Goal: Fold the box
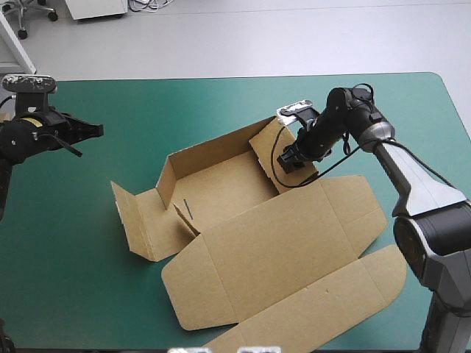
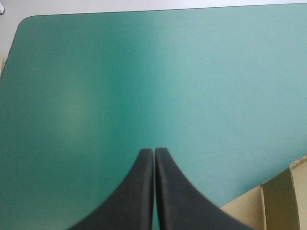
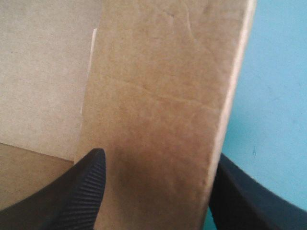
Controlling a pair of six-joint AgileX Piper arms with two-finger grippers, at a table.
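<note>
1 box wall (image 3: 158, 86) inside right pincer (image 3: 159, 155)

The box (image 1: 280, 243) has the tip of its near lid flap cut off by the high view's lower edge, and the left wrist view catches only one corner of it. Its raised wall hides the inner side of one finger (image 3: 240, 196) of the right gripper (image 1: 292, 158).

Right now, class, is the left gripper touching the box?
No, the left gripper is shut over bare teal-green cover, well apart from the box.
</note>
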